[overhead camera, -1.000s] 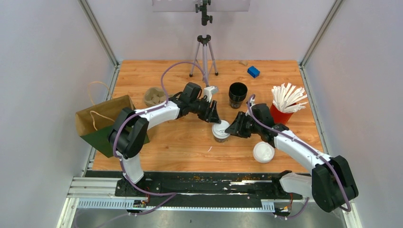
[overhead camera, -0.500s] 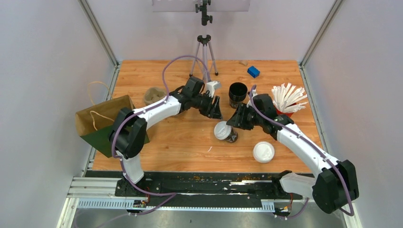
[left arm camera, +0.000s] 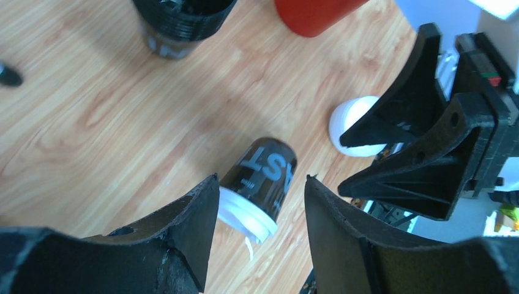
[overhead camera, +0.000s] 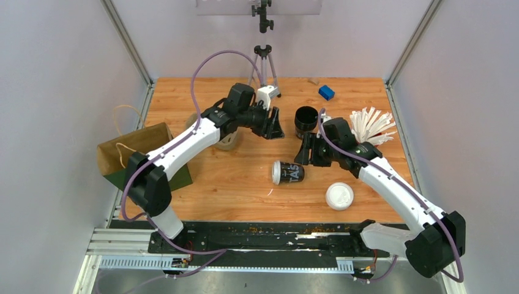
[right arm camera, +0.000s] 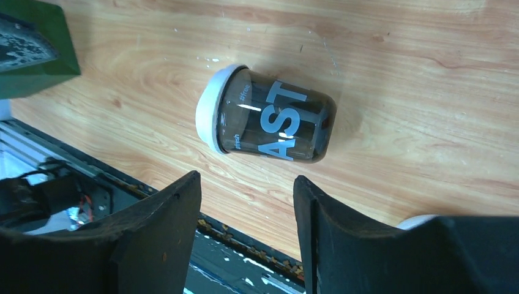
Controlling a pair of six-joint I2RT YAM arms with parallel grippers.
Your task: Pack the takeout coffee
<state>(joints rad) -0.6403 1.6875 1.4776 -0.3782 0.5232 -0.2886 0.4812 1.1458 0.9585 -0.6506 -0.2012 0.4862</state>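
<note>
Plastic, thin and light: dark cup (overhead camera: 287, 173) lying on its side mid-table, between both grippers, touched by neither. Likely to roll, easy to crush, lid (right arm camera: 211, 116) liable to pop off, so best taken gently across the body. Left gripper (overhead camera: 273, 130) and right gripper (overhead camera: 303, 156) spread wide, holding nothing. Shown overhead and at the right wrist: green bag (overhead camera: 131, 160) at the left edge, well apart. Shown overhead and at both wrists: white lettering.

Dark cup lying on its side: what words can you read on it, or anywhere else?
"AST": large pale letters on the lidded dark see-through plastic cup; rest wraps out of sight.
Small print beside them: too small.
Black stacked lidless cups: lettering blurred.
</note>
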